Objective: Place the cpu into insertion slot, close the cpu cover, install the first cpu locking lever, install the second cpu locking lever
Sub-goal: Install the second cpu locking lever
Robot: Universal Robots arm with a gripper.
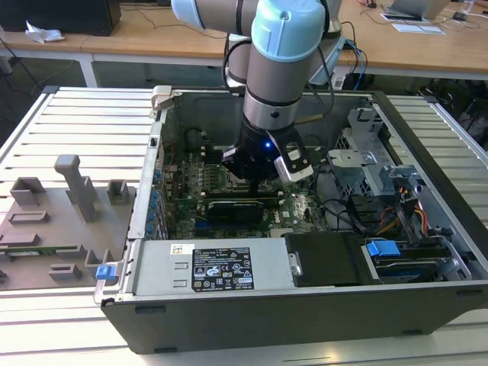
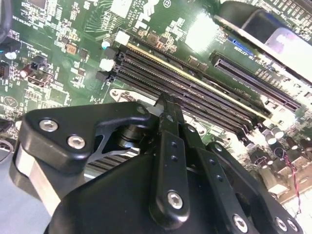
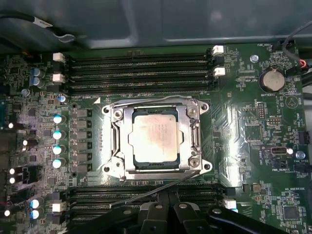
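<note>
The cpu (image 3: pixel 155 138), a dull silver square, lies flat in the insertion slot (image 3: pixel 116 168) on the green motherboard. The cpu cover (image 3: pixel 187 131), a silver frame, is folded down around it. One thin wire locking lever (image 3: pixel 136 196) slants loose along the socket's side nearest the fingers. A second lever (image 3: pixel 141 99) runs along the opposite side. My gripper (image 3: pixel 167 194) has its black fingers pressed together, tips right at the slanting lever. In the second wrist view the gripper (image 2: pixel 166 102) points at the board beside the long black slots. In the exterior view the gripper (image 1: pixel 255 185) reaches down inside the open computer case.
Long black memory slots (image 3: pixel 141 63) flank the socket on both sides. A coin battery (image 3: pixel 273 79) sits off to one side. The power supply (image 1: pixel 213 267), drive cage (image 1: pixel 366 152) and cables (image 1: pixel 347 210) crowd the case. Grey fixtures (image 1: pixel 69 206) stand at the exterior view's left.
</note>
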